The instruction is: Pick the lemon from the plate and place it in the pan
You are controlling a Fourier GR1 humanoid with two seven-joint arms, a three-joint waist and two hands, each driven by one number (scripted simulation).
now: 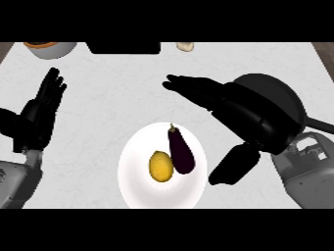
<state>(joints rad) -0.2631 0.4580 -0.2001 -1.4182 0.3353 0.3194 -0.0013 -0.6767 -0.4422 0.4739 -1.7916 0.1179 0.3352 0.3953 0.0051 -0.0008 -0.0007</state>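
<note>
Two things are lying on the white plate (137,188) in the lower middle of the frame: the yellow lemon (161,166), sitting left of centre, and a dark purple eggplant (180,148) just to its right, the two touching or nearly so along their sides. Because the lemon is pressed close to the eggplant, a grasp will probably need to come from above or from the lemon's left, open side, so the eggplant is not being dragged along.

Over at the right of the frame the right hand (231,105) is hovering with its fingers stretched out flat toward the upper middle and its thumb hanging down toward the plate's right rim; it is released and grasping nothing. It is covering much of the black pan (289,95), whose rim is showing behind the hand in the right middle, with the handle running off toward the right edge. The hand is sitting between lemon and pan, which suits a short carry, though the lemon is not yet being touched.

At the left of the frame the left hand (35,115) is resting open, fingers pointing up, holding nothing.

Along the top edge an orange-filled bowl (50,47), a black object (124,47) and a small pale item (185,46) are partly showing, well apart from the plate.
</note>
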